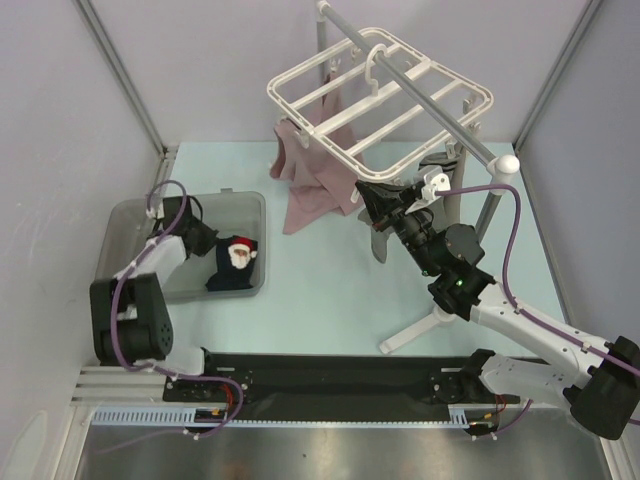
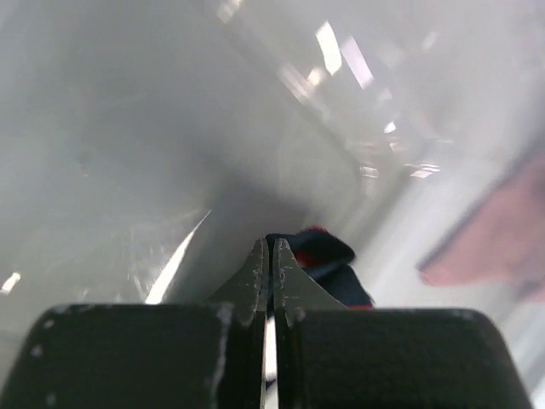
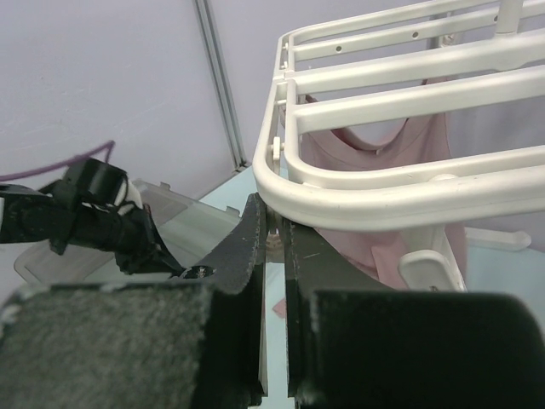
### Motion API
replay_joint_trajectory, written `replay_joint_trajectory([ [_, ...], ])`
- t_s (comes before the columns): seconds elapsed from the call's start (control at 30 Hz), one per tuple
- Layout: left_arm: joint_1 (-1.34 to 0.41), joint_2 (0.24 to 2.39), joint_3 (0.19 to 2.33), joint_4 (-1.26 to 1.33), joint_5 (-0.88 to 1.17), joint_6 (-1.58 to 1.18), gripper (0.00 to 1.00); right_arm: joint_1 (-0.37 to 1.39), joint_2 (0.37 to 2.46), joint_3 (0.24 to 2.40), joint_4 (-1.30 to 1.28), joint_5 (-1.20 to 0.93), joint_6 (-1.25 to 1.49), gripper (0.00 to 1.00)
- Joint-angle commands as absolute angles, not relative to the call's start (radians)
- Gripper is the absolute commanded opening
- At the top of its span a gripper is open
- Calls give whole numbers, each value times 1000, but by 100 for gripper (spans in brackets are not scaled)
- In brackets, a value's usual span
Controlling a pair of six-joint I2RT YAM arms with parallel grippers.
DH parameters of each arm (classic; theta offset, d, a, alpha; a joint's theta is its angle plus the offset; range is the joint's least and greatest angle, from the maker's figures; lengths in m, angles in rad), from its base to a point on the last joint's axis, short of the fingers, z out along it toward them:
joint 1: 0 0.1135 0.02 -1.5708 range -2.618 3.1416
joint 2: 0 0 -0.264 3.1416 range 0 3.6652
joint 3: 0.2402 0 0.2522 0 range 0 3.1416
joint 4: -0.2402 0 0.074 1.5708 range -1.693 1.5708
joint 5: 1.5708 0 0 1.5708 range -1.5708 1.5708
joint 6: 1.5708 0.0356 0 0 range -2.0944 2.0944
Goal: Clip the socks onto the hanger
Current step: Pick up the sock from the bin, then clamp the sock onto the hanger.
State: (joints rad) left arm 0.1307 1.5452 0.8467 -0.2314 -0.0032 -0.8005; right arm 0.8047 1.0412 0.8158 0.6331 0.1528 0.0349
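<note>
Pale lilac-grey walls [image 1: 60,100] close in the left, far and right sides, joined by slanting metal posts [image 1: 125,75]. The tabletop [image 1: 330,290] is pale mint, evenly lit, with brushed metal flooring [image 1: 330,455] nearest.

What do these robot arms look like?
Left arm and right arm: white links, chunky black joints, each with a looping purple cable. A small red light glows on the right one. Left gripper and right gripper each have two flat, black, tapering fingers.
</note>
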Motion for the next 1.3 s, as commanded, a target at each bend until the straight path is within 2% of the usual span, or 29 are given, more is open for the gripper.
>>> replay_joint_trajectory([
  [0.0, 137, 1363, 868, -253, -54, -732, 0, 802, 1037, 824, 640, 158, 52, 0],
  [0.27, 106, 1077, 963, -294, 2, -582, 0, 802, 1046, 828, 644, 153, 67, 0],
  [0.37, 71, 1023, 1011, -368, -110, -566, 0, 802, 1048, 833, 640, 149, 69, 0],
  [0.47, 71, 973, 1032, -377, -106, -560, 0, 804, 1048, 836, 638, 149, 71, 0],
  [0.57, 71, 965, 1060, -374, -28, -552, 0, 804, 1049, 836, 635, 146, 71, 0],
  [0.77, 26, 968, 1037, -210, 323, -528, 0, 804, 1049, 845, 621, 132, 77, 0],
  [0.97, -173, 983, 1023, -77, 445, -515, 0, 805, 1057, 850, 621, 118, 95, 0],
  [1.1, -348, 1011, 1038, -29, 394, -499, 0, 808, 1062, 856, 621, 117, 95, 0],
  [1.27, -458, 1084, 1092, -11, 359, -492, 0, 815, 1062, 862, 617, 120, 94, 0],
])
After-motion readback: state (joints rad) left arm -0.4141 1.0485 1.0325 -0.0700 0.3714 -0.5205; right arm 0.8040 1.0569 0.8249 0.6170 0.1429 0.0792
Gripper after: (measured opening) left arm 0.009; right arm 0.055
